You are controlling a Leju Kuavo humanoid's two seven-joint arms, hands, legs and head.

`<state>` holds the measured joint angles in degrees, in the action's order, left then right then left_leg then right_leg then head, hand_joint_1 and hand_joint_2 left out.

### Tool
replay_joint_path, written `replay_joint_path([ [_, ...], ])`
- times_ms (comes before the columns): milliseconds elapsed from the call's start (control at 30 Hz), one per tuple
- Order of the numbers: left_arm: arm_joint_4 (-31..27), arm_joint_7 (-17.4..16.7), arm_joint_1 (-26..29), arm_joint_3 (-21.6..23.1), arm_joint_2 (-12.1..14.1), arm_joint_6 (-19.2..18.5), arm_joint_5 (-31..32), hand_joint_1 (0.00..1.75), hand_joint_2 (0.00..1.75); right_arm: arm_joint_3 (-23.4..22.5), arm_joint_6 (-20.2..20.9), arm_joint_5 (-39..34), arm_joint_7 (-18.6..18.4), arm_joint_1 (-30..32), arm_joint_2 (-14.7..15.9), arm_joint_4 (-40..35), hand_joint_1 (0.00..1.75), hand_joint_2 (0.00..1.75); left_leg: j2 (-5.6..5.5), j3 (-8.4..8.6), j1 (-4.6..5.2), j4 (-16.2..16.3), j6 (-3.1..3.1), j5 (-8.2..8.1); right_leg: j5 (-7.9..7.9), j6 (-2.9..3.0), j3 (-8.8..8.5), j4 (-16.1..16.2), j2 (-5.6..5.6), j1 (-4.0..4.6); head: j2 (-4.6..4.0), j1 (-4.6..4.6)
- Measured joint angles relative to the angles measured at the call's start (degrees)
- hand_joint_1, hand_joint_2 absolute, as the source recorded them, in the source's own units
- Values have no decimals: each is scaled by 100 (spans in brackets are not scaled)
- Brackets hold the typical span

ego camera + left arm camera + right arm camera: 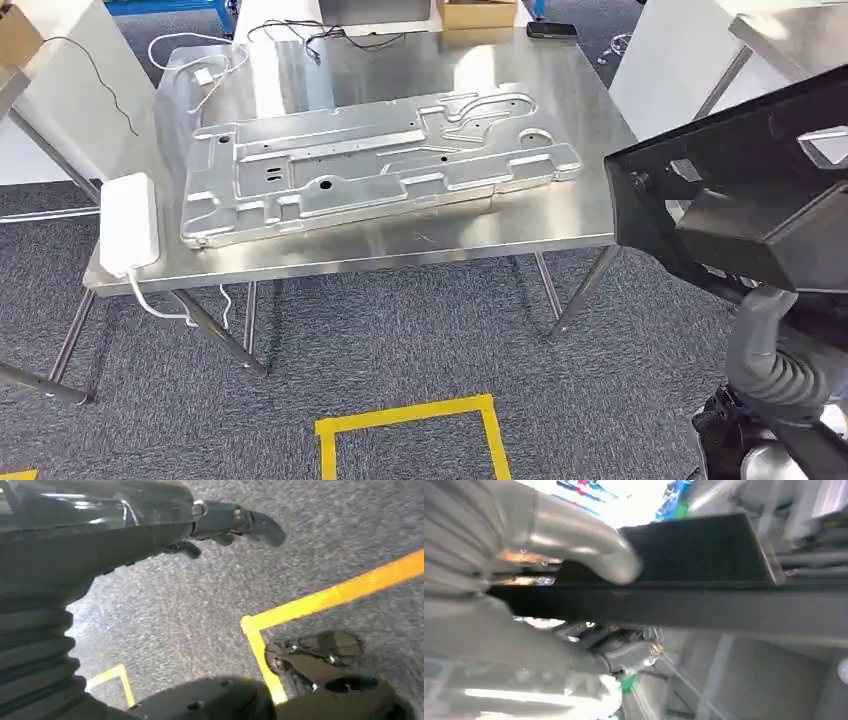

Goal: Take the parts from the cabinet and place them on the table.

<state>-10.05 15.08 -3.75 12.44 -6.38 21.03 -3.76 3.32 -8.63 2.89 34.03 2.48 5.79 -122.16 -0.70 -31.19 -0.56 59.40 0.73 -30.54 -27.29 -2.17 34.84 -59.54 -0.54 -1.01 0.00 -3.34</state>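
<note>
1. A steel table [560,215] carries a large stamped silver panel [380,165] lying flat. Its long axis runs across the table from the near left to the far right, with the right end angled slightly away from the robot.
2. A white box [128,222] sits at the table's near left corner, partly over the edge, just beside the panel's left end. A white cable [165,305] hangs from it below the tabletop.
3. At the table's far edge lie a cardboard box [478,12] and a dark phone [552,31], well apart from the panel. I cannot tell what is inside the box.
4. The right hand [574,550] grips a black part [694,580]. The thick grey thumb wraps over one face of it and the darker fingers press the other side.
5. From the head camera the black part [740,190] is held in the air to the right of the table, beyond its right edge, not touching it. Its long axis slopes from lower left up to upper right, and its broad face is turned toward the camera.
6. The left hand [230,525] hangs over grey carpet [200,610] marked with yellow tape [330,597]. Its fingers are loosely curled with gaps between them, and it holds nothing.
</note>
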Motion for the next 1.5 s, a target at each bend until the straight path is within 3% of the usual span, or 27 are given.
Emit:
replay_joint_path([
  [67,-2,-2,-6,0,0,0,0,0,175,0,0,2,0,-3,0,-2,175,175,9,43,-8,13,66,-45,3,54,-69,59,1,-70,0,52],
  [100,-2,0,-6,0,0,0,0,0,175,2,0,2,2,-7,-2,-4,175,175,25,-20,-7,205,66,-149,-24,96,-108,66,10,-67,0,88],
  [200,-2,9,1,0,2,0,0,0,175,0,0,2,2,-6,-7,-4,175,175,23,-692,2,1530,72,-692,-88,172,-182,64,35,-53,0,229],
  [233,-4,9,-19,0,0,0,0,0,175,0,0,0,0,-5,-7,-2,175,175,24,-866,2,1812,71,-715,-110,171,-208,63,34,-48,0,243],
  [267,-4,9,-26,0,0,0,0,0,175,2,0,-2,0,-5,-9,-2,175,175,24,-892,1,1782,70,-588,-137,172,-246,63,30,-48,0,251],
  [300,-4,7,-24,0,2,0,0,0,175,0,0,-11,0,-5,-9,-2,175,175,25,-783,0,1478,64,-336,-169,165,-295,63,17,-49,0,267],
  [367,-4,-11,-22,0,2,0,11,0,175,0,4,-15,0,-8,-9,-2,175,175,27,-374,-1,425,33,296,-249,137,-423,62,1,-50,0,299],
  [433,4,-20,-11,0,2,2,17,0,175,0,4,-17,-2,-24,-11,-2,175,175,17,-230,43,107,10,234,-303,76,-434,43,-11,-5,0,326],
  [533,2,-26,-3,0,2,0,24,0,175,-7,11,-15,-7,-22,-13,-2,175,175,-1,-261,52,105,-56,194,-287,20,-437,111,-2,-29,0,297],
  [600,0,-28,-10,0,7,5,26,0,175,-11,11,-18,-7,-28,-13,-4,175,175,5,-175,-4,15,-109,203,-394,-24,-410,-13,11,-23,0,269],
  [633,0,-26,-15,0,7,2,26,0,175,-13,11,-17,-2,-50,-11,-4,175,175,12,-161,-7,13,-137,188,-544,-29,-242,-325,11,-24,0,221],
  [700,0,-28,-10,0,4,-2,28,0,175,-22,11,-22,0,-41,-11,-2,175,175,26,-149,-8,13,-170,162,-883,-39,308,-1263,11,-26,0,146],
  [733,0,-33,-9,0,4,-2,26,0,175,-22,11,-22,-4,-36,-11,-2,175,175,27,-138,-8,15,-177,143,-928,-43,559,-1622,11,-26,0,124],
  [767,0,-33,-9,0,7,-2,26,0,175,-24,11,-24,-9,-35,-11,0,175,175,24,-115,-8,15,-173,124,-832,-50,650,-1664,12,-29,0,103],
  [800,0,-33,-7,0,7,-2,26,0,175,-24,13,-24,-9,-36,-11,-2,175,175,16,-74,-14,15,-168,95,-588,-59,598,-1447,13,-35,0,85],
  [867,0,-33,-6,0,7,-9,26,0,175,-24,15,-24,-9,-37,-11,-2,175,175,-3,38,-36,15,-127,20,32,-59,230,-515,16,-39,0,42],
  [900,0,-31,-4,0,7,-9,26,0,175,-24,17,-24,-7,-37,-11,0,175,175,-7,77,-38,11,-83,-19,169,-65,86,-133,20,-46,0,6],
  [967,2,-31,-13,0,9,-9,26,0,175,-22,18,-24,-11,-43,-15,-2,175,175,-10,44,-2,16,-25,-42,12,-39,-3,-10,10,-4,0,-27],
  [1100,0,-26,-7,0,11,-9,35,0,175,-22,18,-24,-15,-18,-22,-2,175,175,17,124,-13,57,67,-139,-34,72,-120,59,11,-55,0,100],
  [1133,0,-22,-10,0,11,-9,35,0,175,-22,17,-24,-11,-31,-22,-2,175,175,22,-24,0,367,65,-287,-65,121,-162,63,30,-56,0,158],
  [1200,0,-24,-4,0,11,-9,33,0,175,-17,17,-24,-13,-26,-24,-2,175,175,22,-547,0,1337,70,-663,-108,170,-208,62,46,-48,0,240],
  [1233,0,-6,-4,0,11,-7,31,0,175,-17,17,-24,-11,-25,-24,-2,175,175,22,-769,1,1713,72,-749,-127,182,-227,60,45,-44,0,254],
  [1267,-2,-4,-27,0,11,-9,31,0,175,-15,17,-24,-15,-21,-24,-2,175,175,22,-891,0,1853,73,-693,-149,181,-260,60,44,-43,0,267],
  [1300,-2,-7,-30,0,11,-9,31,0,175,-15,18,-24,-15,-19,-24,-2,175,175,22,-860,-1,1697,70,-486,-182,178,-304,60,37,-44,0,271],
  [1367,-2,-11,-19,0,11,-9,33,0,175,-15,15,-24,-15,-19,-24,-2,175,175,26,-505,-6,747,48,149,-253,152,-423,59,11,-49,0,299],
  [1400,-2,-15,-15,0,13,-9,33,0,175,-15,15,-24,-13,-19,-24,-2,175,175,27,-352,-5,295,31,372,-293,130,-467,61,9,-49,0,310],
  [1500,7,-18,-13,0,15,-9,33,0,175,-20,2,-24,-13,-20,-26,-2,175,175,8,-297,34,132,-14,216,-303,45,-416,69,-8,-21,0,295],
])
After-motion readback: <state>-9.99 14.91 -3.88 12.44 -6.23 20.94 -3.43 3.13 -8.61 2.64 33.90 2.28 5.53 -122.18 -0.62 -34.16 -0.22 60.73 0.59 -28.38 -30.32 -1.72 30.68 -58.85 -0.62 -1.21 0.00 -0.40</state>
